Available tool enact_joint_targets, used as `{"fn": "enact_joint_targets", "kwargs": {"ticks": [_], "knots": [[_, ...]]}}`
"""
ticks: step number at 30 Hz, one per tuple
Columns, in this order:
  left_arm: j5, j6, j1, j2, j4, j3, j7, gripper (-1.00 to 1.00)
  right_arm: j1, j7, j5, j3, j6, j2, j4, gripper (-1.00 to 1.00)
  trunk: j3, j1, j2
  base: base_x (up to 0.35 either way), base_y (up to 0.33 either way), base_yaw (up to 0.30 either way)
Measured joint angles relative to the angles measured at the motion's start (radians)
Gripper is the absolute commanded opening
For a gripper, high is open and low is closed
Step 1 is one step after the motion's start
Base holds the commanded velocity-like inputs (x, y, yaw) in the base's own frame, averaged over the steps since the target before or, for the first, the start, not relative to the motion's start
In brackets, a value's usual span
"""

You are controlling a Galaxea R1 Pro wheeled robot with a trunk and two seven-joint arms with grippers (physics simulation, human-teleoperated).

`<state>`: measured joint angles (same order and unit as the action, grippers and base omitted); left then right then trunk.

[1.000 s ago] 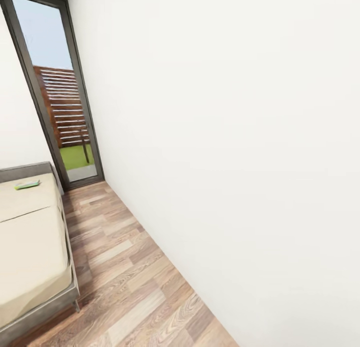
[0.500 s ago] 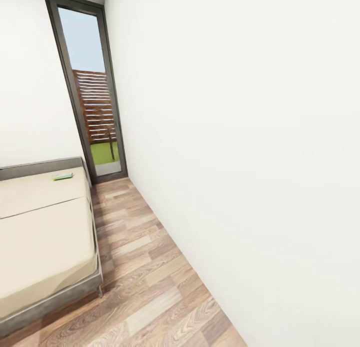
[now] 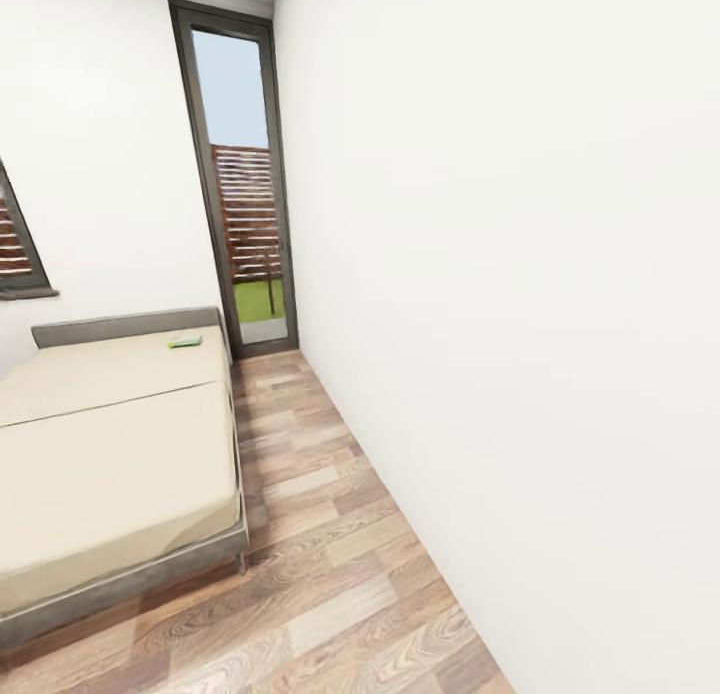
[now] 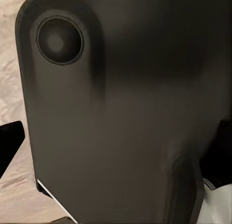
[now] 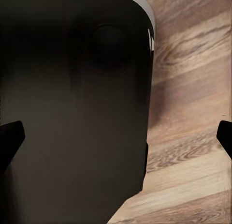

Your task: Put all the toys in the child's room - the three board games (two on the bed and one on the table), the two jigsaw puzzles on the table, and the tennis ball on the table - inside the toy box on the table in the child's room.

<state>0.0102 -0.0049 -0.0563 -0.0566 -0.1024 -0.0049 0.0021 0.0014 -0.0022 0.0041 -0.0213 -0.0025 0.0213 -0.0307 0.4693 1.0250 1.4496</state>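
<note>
Hand states cannot be told: both wrist views face dark robot housing. Board game [image 3: 184, 341], flat, green-edged, lies on bed [image 3: 110, 444] near headboard [image 3: 125, 327], long axis across the bed. Glass door [image 3: 245, 189] beyond; wood floor [image 3: 330, 574] alongside.

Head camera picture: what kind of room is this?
It looks like a bedroom. There is a wide bed with a grey headboard, and a small flat green game box lies on it. The floor is wood, and a tall glass door shows a yard.
</note>
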Motion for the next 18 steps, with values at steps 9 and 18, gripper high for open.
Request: {"fn": "enact_joint_targets", "kwargs": {"ticks": [9, 18], "knots": [[0.049, 0.005, 0.000, 0.000, -0.136, 0.010, 0.000, 1.00, -0.002, 0.000, 0.022, -0.004, 0.005, -0.004, -0.113, 1.00, 0.000, 0.000, 0.000, 0.000, 0.000, 0.299], [0.213, 0.084, 0.001, -0.009, -0.447, 0.016, -0.002, 1.00, -0.003, 0.000, 0.112, -0.039, 0.108, -0.018, -0.372, 1.00, 0.000, 0.000, 0.000, 0.000, 0.000, 0.300]]}}
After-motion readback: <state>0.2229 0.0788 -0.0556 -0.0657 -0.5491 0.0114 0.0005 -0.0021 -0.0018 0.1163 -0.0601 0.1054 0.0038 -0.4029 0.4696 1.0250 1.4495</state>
